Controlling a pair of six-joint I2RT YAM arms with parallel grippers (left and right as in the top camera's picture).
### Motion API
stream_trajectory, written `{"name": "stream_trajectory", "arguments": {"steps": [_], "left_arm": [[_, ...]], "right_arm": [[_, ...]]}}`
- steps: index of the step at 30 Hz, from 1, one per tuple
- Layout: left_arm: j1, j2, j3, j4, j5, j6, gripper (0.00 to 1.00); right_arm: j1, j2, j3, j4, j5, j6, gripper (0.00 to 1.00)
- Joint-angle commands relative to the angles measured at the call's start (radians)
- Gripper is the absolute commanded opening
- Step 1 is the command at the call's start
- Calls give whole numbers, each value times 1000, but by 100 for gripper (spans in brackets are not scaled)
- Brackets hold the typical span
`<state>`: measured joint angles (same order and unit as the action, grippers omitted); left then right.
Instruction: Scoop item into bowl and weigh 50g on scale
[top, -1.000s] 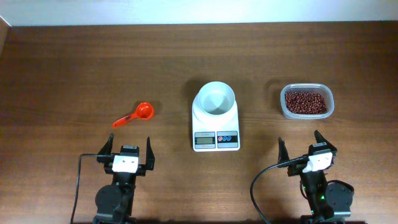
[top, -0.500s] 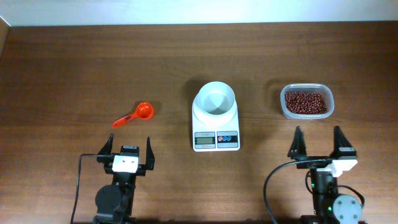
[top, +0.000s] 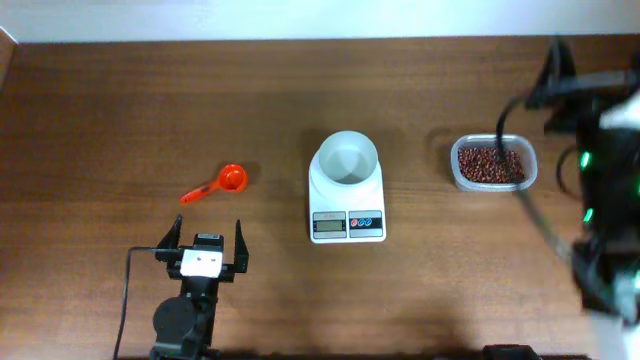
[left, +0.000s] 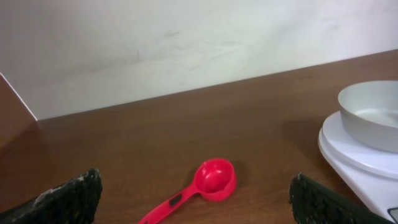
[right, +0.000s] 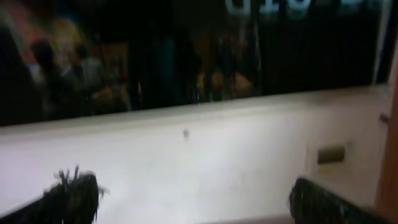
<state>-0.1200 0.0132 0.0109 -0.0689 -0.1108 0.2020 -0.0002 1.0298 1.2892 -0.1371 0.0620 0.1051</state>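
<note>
The dark red-brown beans (top: 488, 165) fill a clear plastic tub (top: 458, 178) at the right. The white bowl (top: 347, 158) stands empty on the white scale (top: 347, 225) in the middle; both show in the left wrist view, bowl (left: 373, 112) and scale (left: 348, 152). My left gripper (top: 208, 240) is open and empty near the front edge, facing the orange-red scoop (top: 222, 183), which lies ahead of it (left: 214, 177). My right arm is raised high and blurred at the right; its gripper (top: 588, 88) is open and empty, with its fingers (right: 193, 199) facing a wall.
The raised right arm partly covers the tub's right side in the overhead view. A cable (top: 125, 290) runs beside the left arm's base. The wall rises behind the table's far edge (left: 186, 93).
My right arm has swung up from the front of the table, rising high and close to the overhead camera. Its wrist view now faces the wall. The left arm has not moved.
</note>
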Motion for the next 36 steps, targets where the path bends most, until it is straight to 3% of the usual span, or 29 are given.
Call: {"name": "stream_trajectory", "arguments": {"steps": [1, 5, 12, 25, 26, 28, 33, 36], "left_arm": [[5, -6, -2, -4, -10, 13, 99], [5, -6, -2, -4, -10, 13, 99], [5, -6, -2, -4, -10, 13, 99], [5, -6, -2, -4, -11, 14, 99], [7, -6, -2, 14, -92, 82, 99], [7, -6, -2, 33, -141, 82, 99], [7, -6, 59, 83, -141, -184, 99], [7, 6, 173, 4, -141, -218, 99]], "right_arm": [[-13, 270, 378, -148, -5, 4, 99], [-48, 553, 668, -195, -5, 4, 99], [-45, 770, 678, -156, -5, 5, 99], [-47, 832, 678, -173, -5, 5, 99], [-47, 832, 678, -173, -4, 4, 99], [-47, 832, 678, -174, -1, 4, 99], [-47, 832, 678, -144, -1, 5, 99], [-47, 832, 678, -95, -1, 5, 99]]}}
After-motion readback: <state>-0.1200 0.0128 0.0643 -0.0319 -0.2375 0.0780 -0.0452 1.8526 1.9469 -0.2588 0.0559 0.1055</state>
